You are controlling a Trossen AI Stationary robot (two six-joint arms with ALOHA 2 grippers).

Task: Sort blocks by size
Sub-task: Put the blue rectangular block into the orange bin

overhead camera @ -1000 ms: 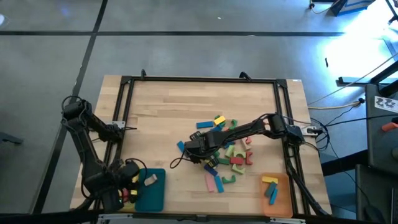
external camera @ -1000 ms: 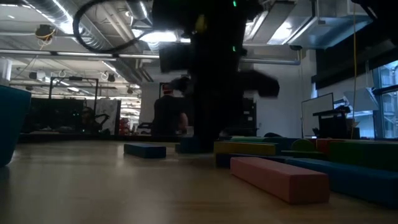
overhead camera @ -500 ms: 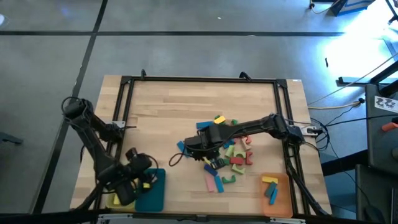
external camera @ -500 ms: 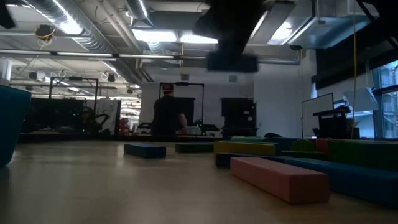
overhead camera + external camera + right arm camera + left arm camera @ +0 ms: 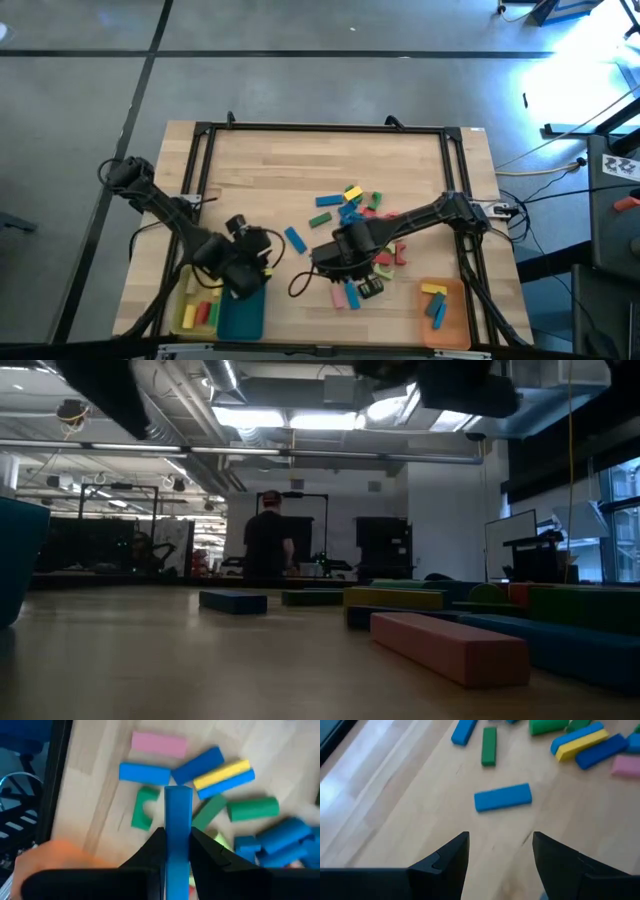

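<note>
- Your right gripper (image 5: 176,845) is pinching a blue bar (image 5: 178,827) between its fingers, the bar standing out lengthwise ahead of them, and it is hovering over the front edge of the block pile (image 5: 365,235) (right of the table's middle in the high view).
- Below that bar you are seeing a pink block (image 5: 159,744), more blue bars, a yellow bar (image 5: 221,774), a green arch (image 5: 144,808) and a green cylinder (image 5: 253,809).
- Your left gripper (image 5: 500,852) is sitting with its fingers spread and holding nothing, above bare wood just short of a lone blue bar (image 5: 503,797).
- The left arm is reaching in from near the teal tray (image 5: 240,318) and the yellow tray (image 5: 185,322).
- The orange tray (image 5: 450,322) is carrying a few blocks.
</note>
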